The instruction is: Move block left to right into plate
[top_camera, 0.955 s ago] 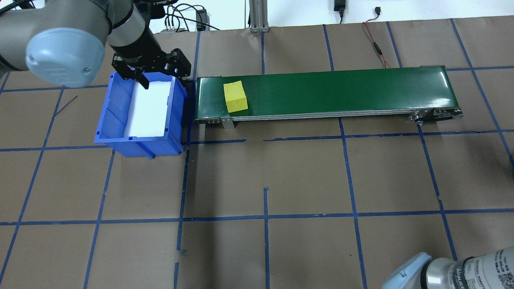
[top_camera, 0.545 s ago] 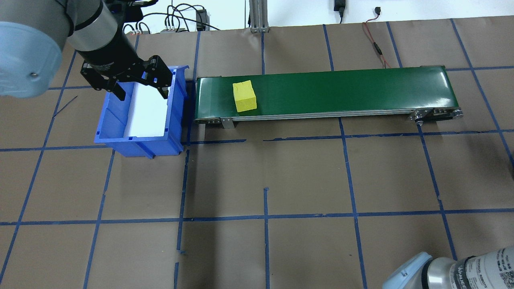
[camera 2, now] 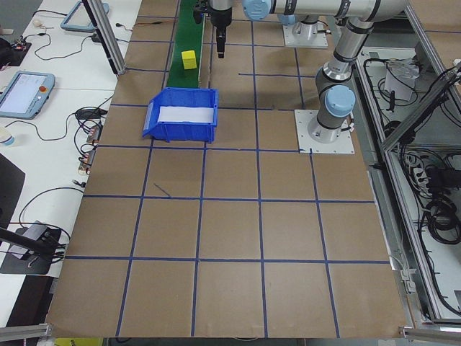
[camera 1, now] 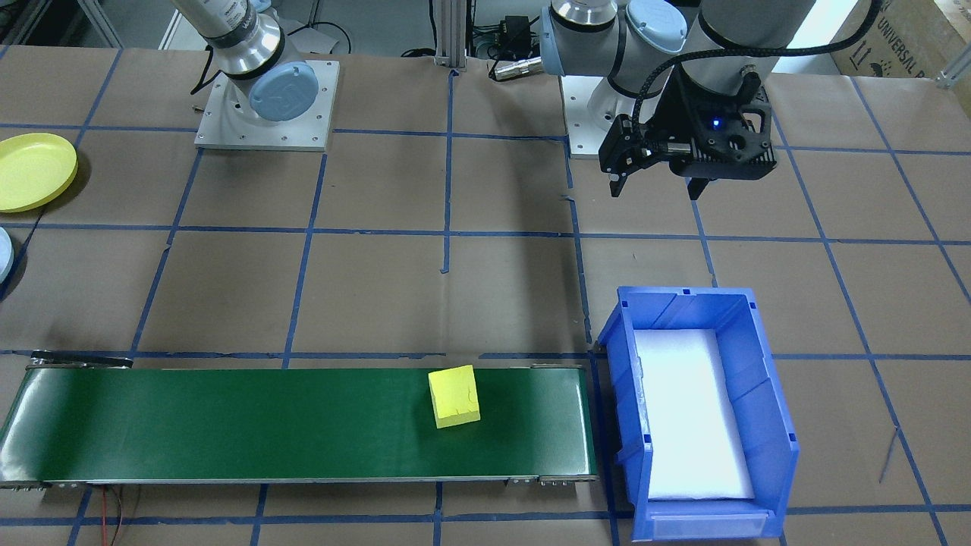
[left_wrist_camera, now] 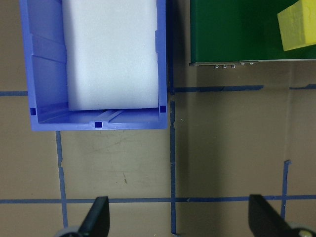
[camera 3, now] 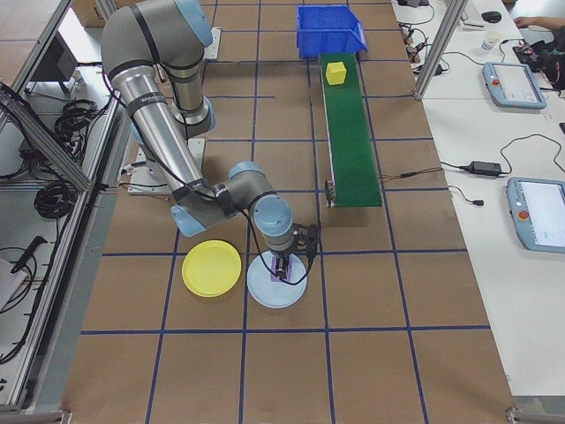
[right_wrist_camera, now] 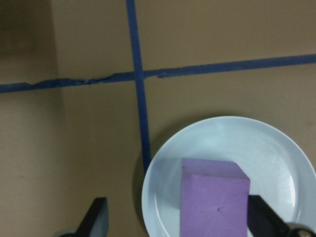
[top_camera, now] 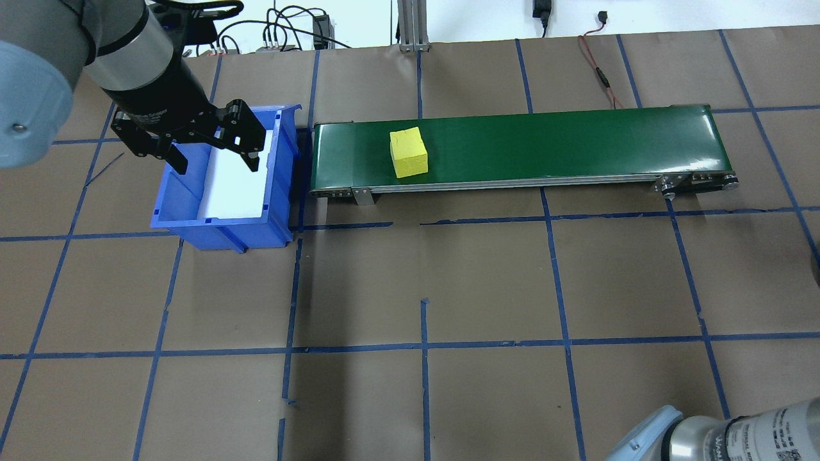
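A cardboard box (camera 1: pixel 906 34) at the far corner of the counter (camera 1: pixel 493 288) carries the word "UNIVERSAL"; print on the left claw's wrist and on the right arm's sleeve is too small to read.

Taking the green conveyor belt (top_camera: pixel 519 144) as the landmark: one yellow block (top_camera: pixel 409 152) sits on it, toward the end nearest the blue bin (top_camera: pixel 224 186). That single bin stands just beyond this end of the belt, lined with one white foam pad (top_camera: pixel 237 179) and holding nothing else.

The left claw (top_camera: pixel 211 157) hangs above the bin's far side from the belt in the overhead view, its two fingers spread wide with nothing between them; its wrist camera looks down on the bin, the belt's end and a corner of the block.

Off the belt's other end, on the robot's side, lie two plates side by side: one yellow plate (camera 3: pixel 212 268), bare, and one pale blue plate (camera 3: pixel 276 283) just beside it. One purple block (right_wrist_camera: pixel 215 197) lies in the pale blue plate.

The right claw (right_wrist_camera: pixel 177 217) hovers directly over that purple block, fingers spread wide on either side of it, gripping nothing.

Blue tape lines (top_camera: pixel 423 349) divide the brown counter into squares.
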Action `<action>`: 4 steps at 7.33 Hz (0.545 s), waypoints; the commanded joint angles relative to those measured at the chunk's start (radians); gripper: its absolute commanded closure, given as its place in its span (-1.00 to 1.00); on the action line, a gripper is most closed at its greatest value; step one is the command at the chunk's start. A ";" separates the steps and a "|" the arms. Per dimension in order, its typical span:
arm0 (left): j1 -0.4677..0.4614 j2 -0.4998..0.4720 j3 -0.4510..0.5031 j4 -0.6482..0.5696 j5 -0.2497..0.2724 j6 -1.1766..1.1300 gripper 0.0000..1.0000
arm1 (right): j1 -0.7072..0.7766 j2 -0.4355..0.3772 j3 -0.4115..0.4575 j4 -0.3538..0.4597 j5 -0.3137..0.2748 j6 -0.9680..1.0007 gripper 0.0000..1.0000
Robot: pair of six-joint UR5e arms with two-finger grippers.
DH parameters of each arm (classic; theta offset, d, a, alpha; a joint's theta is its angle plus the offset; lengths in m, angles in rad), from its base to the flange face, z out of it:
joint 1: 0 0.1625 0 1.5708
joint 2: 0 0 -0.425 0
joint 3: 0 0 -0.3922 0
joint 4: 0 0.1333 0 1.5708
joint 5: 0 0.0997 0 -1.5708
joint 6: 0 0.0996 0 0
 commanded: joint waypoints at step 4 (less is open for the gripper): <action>0.010 -0.009 0.001 0.028 -0.023 0.004 -1.00 | 0.417 0.088 -0.065 0.031 0.035 0.339 -1.00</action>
